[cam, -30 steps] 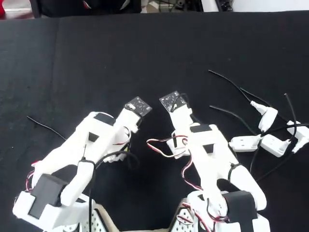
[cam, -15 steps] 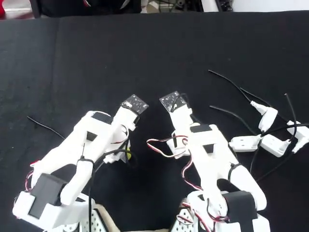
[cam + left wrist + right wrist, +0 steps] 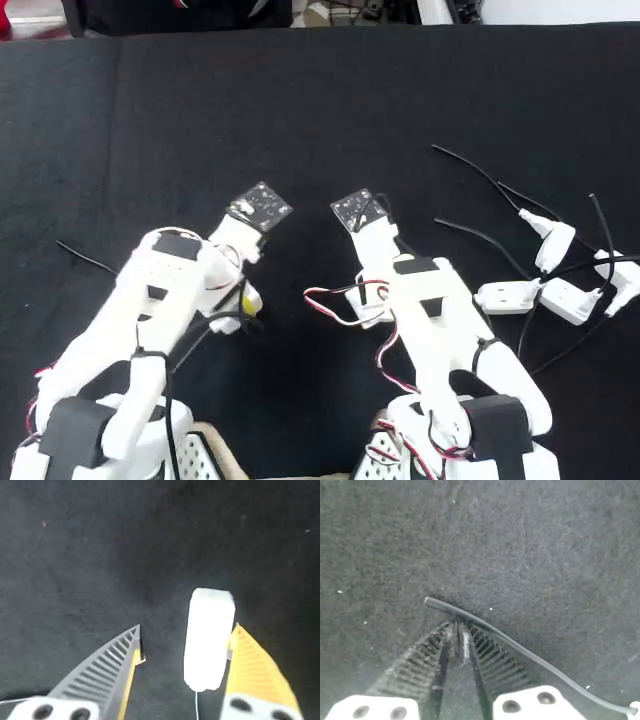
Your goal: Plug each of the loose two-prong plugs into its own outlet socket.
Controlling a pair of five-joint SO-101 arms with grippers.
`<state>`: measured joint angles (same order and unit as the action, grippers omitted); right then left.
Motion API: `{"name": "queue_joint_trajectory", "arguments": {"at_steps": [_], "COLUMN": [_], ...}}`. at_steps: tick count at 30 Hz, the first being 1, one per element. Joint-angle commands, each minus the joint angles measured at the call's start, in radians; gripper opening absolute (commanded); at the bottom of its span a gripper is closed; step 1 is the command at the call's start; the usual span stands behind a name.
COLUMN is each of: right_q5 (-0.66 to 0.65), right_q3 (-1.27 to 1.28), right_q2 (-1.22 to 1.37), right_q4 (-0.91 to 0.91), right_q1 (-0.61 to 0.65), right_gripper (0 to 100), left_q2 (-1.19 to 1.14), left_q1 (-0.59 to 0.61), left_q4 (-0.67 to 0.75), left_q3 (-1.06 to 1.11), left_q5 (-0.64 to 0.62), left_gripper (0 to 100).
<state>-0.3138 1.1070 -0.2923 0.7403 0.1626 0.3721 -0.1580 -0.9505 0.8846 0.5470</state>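
My left gripper [image 3: 186,627] stands open just above the black mat. A white oblong plug piece [image 3: 209,639] with a thin lead lies between its fingers, close against the yellow finger [image 3: 250,670] and apart from the grey one [image 3: 112,667]. My right gripper [image 3: 457,625] is shut, and a black cable [image 3: 520,650] crosses the mat right at its tips; I cannot tell if they touch. Several white plugs and sockets [image 3: 510,296] lie in a cluster at the right of the table, beyond the right arm [image 3: 430,310].
Black cables [image 3: 480,170] fan out from the cluster at the right toward the table's middle. A loose black lead [image 3: 85,258] lies left of the left arm [image 3: 165,285]. The black mat [image 3: 300,110] covers the whole table.
The left arm has swung to the left and its wrist has moved farther up the table. The right arm has kept still.
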Motion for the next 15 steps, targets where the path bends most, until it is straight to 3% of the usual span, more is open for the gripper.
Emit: {"name": "queue_joint_trajectory", "arguments": {"at_steps": [1, 7, 15], "right_q5": [-0.008, -0.008, -0.008], "right_q3": [0.015, 0.015, 0.015], "right_q2": [0.016, 0.016, 0.016], "right_q4": [0.008, 0.008, 0.008], "right_q1": [0.003, 0.003, 0.003], "right_gripper": [1.2, 1.2, 1.2], "left_q2": [-0.003, 0.006, 0.186], "left_q1": [0.058, 0.133, 0.071], "left_q4": [0.034, 0.037, -0.12], "left_q3": [-0.012, -0.068, -0.085], "left_q5": [0.048, 0.112, 0.109], "left_gripper": [28, 28, 28]}}
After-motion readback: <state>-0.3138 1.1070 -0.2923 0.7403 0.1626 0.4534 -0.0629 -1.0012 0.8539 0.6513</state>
